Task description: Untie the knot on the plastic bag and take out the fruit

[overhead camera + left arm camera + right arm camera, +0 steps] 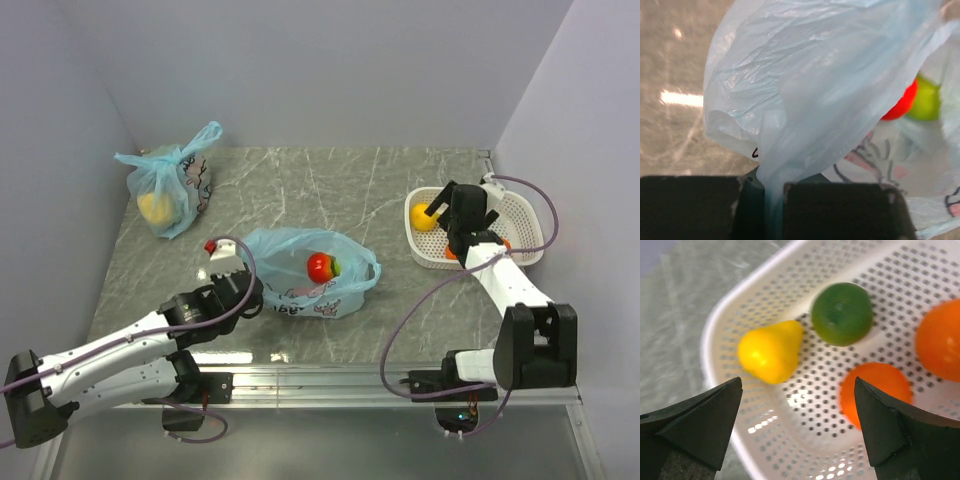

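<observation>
Film of the bag (pixel 350 290) is clamped between the shut fingers of the left gripper (pixel 772 205), left of the basket (pixel 525 215). A red fruit (pixel 320 267) is seen inside the bag. Above the basket the right gripper (pixel 797 385) is spread wide and empty. A yellow fruit (pixel 770 350), a green fruit (pixel 842 313) and two orange fruits (pixel 875 390) are contained in the basket.

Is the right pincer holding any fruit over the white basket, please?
No, the right pincer stands wide open above the white basket, with nothing between its jaws.
</observation>
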### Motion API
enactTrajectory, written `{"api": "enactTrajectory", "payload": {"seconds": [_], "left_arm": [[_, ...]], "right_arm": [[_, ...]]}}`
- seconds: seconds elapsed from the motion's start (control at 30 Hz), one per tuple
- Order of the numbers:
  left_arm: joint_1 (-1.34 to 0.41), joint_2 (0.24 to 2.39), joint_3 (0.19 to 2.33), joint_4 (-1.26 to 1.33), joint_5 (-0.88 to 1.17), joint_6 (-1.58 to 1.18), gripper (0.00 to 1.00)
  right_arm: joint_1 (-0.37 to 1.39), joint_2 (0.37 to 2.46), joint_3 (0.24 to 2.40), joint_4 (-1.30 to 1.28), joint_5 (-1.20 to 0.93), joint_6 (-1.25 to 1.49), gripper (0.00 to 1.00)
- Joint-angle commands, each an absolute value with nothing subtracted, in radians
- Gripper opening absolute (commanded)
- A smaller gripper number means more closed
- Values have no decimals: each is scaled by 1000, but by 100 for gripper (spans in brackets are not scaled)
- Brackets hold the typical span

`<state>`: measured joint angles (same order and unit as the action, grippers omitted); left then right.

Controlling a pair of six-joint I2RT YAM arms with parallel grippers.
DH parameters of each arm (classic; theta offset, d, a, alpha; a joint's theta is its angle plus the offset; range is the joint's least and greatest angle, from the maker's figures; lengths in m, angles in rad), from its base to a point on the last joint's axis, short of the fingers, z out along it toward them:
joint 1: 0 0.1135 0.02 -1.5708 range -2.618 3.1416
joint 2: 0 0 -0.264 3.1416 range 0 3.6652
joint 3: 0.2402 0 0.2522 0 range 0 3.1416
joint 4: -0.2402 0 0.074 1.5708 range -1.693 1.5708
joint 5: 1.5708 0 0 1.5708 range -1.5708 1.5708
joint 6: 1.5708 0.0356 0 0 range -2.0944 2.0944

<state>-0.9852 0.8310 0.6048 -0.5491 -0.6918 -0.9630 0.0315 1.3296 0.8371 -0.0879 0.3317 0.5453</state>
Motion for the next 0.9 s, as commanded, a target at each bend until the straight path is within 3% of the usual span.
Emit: {"api": "enactTrajectory", "payload": {"seconds": [0.0,0.17,0.3,0.63,0.87], "left_arm": [[-985,830,757,-607,-831,-904,1],[-973,859,949,-575,-979,-652,1],[-974,916,1069,-517,-854,-517,0],[-977,985,868,-551,-603,-728,1],[-982,882,804,-660,-707,-854,0]], "right_arm": [[66,1195,795,-2,195,515,99],[198,1102,787,61,117,431,97],[342,1042,815,60,69,359,97],[636,1034,808,126,-172,293,81],[920,1150,787,234,-182,244,73]]}}
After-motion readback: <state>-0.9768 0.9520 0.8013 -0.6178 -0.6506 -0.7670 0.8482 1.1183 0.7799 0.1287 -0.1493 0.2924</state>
